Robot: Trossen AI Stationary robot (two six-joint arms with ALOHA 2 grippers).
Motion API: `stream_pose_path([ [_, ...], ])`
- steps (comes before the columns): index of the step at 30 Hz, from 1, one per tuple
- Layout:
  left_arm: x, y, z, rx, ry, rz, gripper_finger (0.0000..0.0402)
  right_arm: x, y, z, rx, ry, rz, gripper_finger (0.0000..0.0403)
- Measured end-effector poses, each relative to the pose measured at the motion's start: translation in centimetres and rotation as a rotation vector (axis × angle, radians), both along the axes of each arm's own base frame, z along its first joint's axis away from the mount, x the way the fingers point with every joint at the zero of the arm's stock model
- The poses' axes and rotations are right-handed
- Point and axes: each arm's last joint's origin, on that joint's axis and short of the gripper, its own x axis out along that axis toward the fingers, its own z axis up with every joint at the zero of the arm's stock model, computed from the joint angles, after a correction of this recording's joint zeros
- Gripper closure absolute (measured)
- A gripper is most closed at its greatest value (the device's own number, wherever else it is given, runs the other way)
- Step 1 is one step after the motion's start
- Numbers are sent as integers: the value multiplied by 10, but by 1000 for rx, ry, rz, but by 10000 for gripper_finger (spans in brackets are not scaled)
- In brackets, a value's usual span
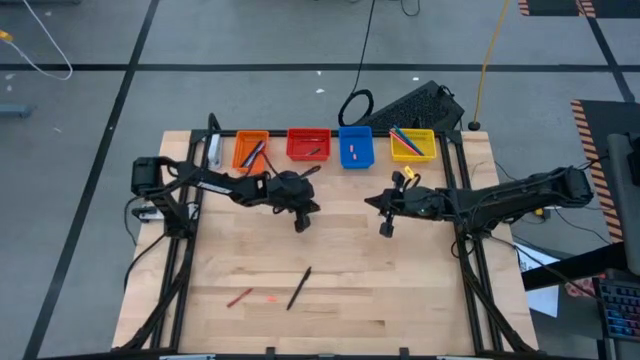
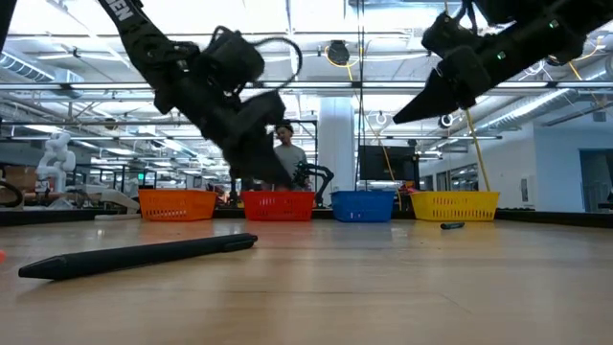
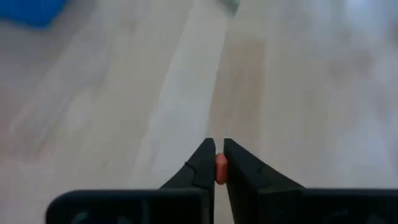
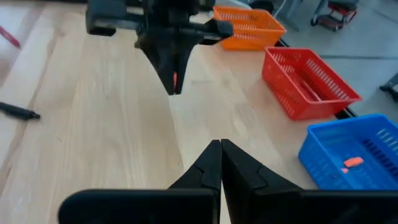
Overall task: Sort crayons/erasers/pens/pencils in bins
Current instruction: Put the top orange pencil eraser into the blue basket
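My left gripper (image 1: 302,222) hangs over the middle of the table, shut on a tiny pink-red eraser (image 3: 220,169). The right wrist view shows it too, the eraser (image 4: 175,79) between its tips. My right gripper (image 1: 385,228) hovers to its right, shut and empty. The orange (image 1: 250,150), red (image 1: 308,145), blue (image 1: 355,147) and yellow (image 1: 412,145) bins stand in a row at the far edge. Near the front edge lie a red crayon (image 1: 238,297), another eraser (image 1: 272,297) and a long dark stick (image 1: 299,288), pen or pencil I cannot tell. My left gripper pinches the eraser between its two fingers, near their free ends (image 3: 210,155). The fingers point down toward the table, and the eraser (image 4: 175,81) is lifted clear of the wood.
The orange bin holds several sticks, the red bin a dark stick, the blue bin two erasers (image 4: 352,162), the yellow bin coloured sticks. A small dark object (image 2: 452,226) lies before the yellow bin. Bare wood stretches between the grippers and the front items.
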Motion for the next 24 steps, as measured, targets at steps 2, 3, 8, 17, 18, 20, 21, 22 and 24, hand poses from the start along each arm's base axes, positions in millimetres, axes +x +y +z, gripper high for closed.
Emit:
stream_pose_path([
  [2,7,2,11,27,-126,18,386,-3,2,-7,2,-47,8,403],
  [3,10,6,17,49,-187,46,386,-5,3,-12,3,-77,14,403],
  [8,26,37,35,154,-309,222,386,-15,6,-25,29,-204,23,403],
  [17,96,97,35,193,-375,359,387,-17,9,-26,-7,-242,49,403],
  [18,101,102,34,185,-385,376,387,-17,9,-26,-8,-242,54,403],
  [20,110,113,28,160,-379,406,387,-17,11,-26,-10,-242,62,403],
  [21,114,117,24,150,-376,418,387,-17,12,-26,-10,-242,66,403],
  [22,116,120,19,141,-358,424,387,-17,13,-25,-12,-243,71,403],
  [24,123,124,13,137,-346,429,387,-17,13,-25,-19,-244,75,403],
])
